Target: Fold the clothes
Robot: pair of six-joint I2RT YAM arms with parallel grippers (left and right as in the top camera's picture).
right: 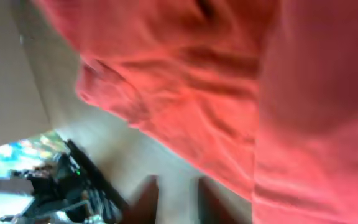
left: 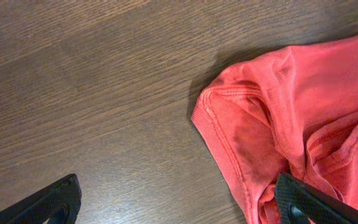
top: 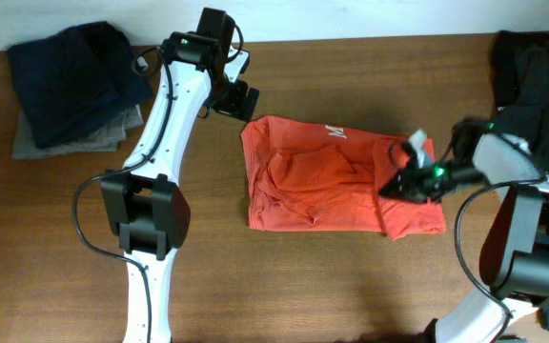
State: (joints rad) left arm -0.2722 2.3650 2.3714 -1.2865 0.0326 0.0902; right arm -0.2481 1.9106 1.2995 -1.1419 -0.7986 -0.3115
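The red-orange T-shirt (top: 336,176) lies crumpled and partly folded at the middle of the table, with a bit of white lettering (top: 335,131) near its far edge. My left gripper (top: 241,103) is open and empty just off the shirt's far left corner. In the left wrist view its fingers (left: 179,208) straddle bare wood and the shirt's hemmed corner (left: 272,118). My right gripper (top: 403,183) hovers over the shirt's right part. In the blurred right wrist view its fingers (right: 179,199) are apart with nothing between them, and the shirt (right: 229,87) fills the upper right.
A pile of dark navy clothes on grey cloth (top: 70,81) sits at the far left of the wooden table (top: 332,276). More dark clothing (top: 532,67) lies at the far right, behind the right arm.
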